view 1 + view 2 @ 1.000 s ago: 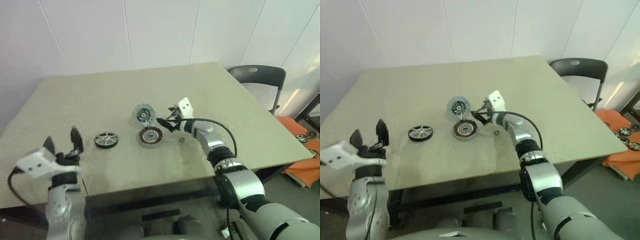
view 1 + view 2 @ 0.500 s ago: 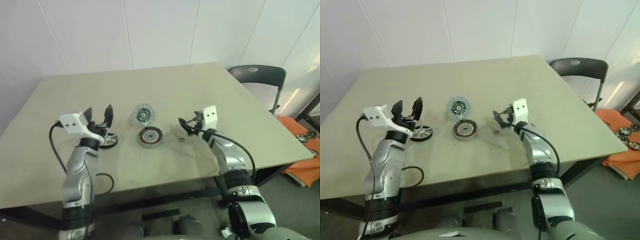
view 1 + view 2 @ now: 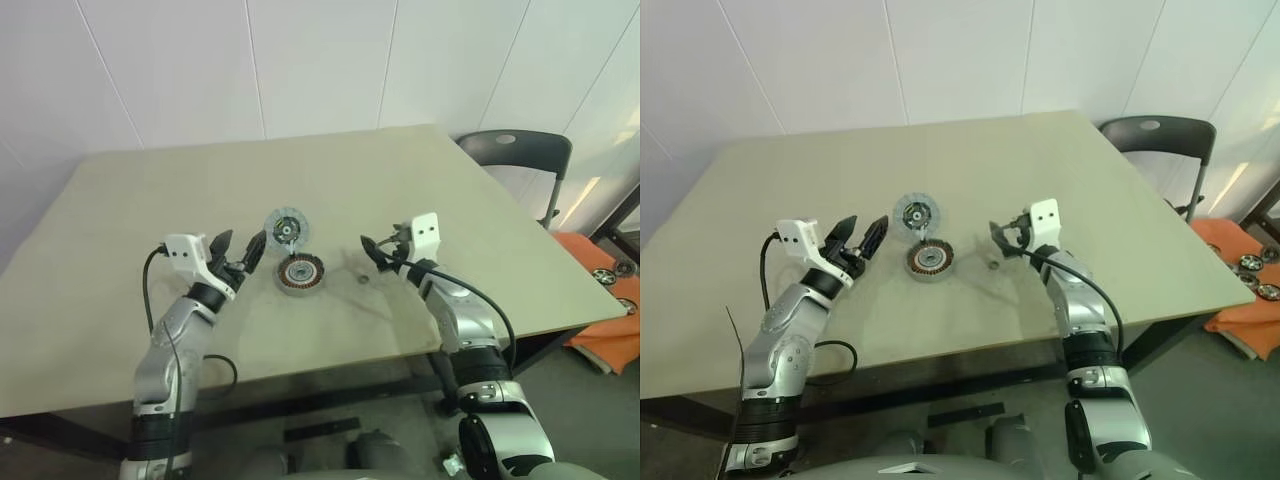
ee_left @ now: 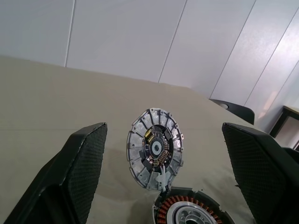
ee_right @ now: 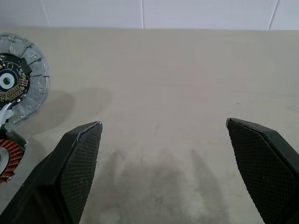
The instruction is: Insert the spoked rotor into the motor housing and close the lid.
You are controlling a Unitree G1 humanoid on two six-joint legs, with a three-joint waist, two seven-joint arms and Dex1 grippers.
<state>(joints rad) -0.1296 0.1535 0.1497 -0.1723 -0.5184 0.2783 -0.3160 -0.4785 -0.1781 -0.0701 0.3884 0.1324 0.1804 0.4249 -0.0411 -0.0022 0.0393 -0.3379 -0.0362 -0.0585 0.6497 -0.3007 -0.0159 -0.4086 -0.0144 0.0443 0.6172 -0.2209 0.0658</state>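
Note:
The motor housing (image 3: 301, 273), with its ring of copper coils, lies at the table's middle. Its lid (image 3: 286, 228), a grey disc with radial ribs and a circuit-board centre, stands upright at the housing's far edge (image 4: 154, 148). My left gripper (image 3: 243, 243) is open just left of the housing and lid, and nothing sits between its fingers (image 4: 84, 168). Hovering open and empty to the right of the housing is my right gripper (image 3: 368, 250). The spoked rotor is hidden behind my left hand and wrist.
A small metal ring (image 3: 363, 279) lies on the table (image 3: 420, 170) between the housing and my right gripper. A dark chair (image 3: 515, 150) stands off the far right corner. An orange surface (image 3: 610, 275) with spare wheels is at the right.
My left arm swung in from the front left to beside the housing and now covers the black spoked wheel. My right gripper drew back from the lid to the right.

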